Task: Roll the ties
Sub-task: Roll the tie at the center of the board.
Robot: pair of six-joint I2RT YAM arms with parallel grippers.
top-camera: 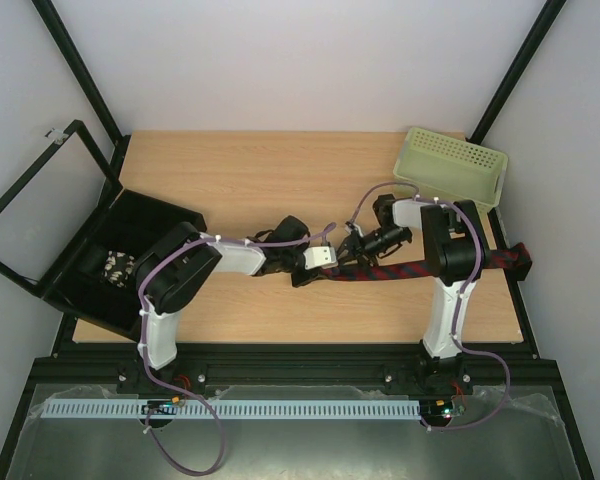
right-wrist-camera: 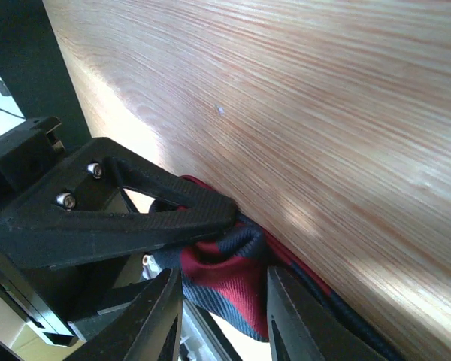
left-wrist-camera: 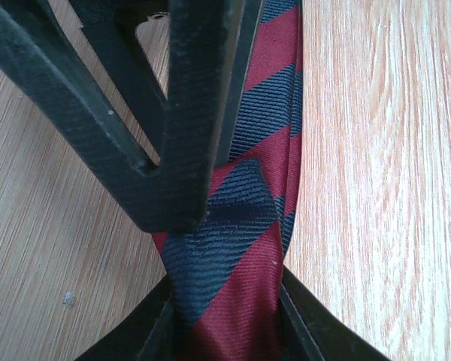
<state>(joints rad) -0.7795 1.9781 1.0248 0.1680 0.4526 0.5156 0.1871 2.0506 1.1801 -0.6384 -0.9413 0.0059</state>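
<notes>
A dark red tie with navy diagonal stripes [top-camera: 410,268] lies across the wooden table [top-camera: 260,180], from the middle out over the right edge. Both grippers meet at its left end. My left gripper [top-camera: 330,262] is shut on the tie; in the left wrist view the tie [left-wrist-camera: 244,188] fills the gap between my jaws [left-wrist-camera: 225,335]. My right gripper [top-camera: 360,247] is shut on a folded bunch of the tie [right-wrist-camera: 225,274], which sits between its fingers [right-wrist-camera: 222,320]. The other arm's black finger crosses each wrist view [left-wrist-camera: 188,113] [right-wrist-camera: 135,218].
A pale green perforated basket [top-camera: 450,165] stands at the back right corner. A black box [top-camera: 110,260] with its lid open stands at the left edge, with small items inside. Black frame posts rise at both back corners.
</notes>
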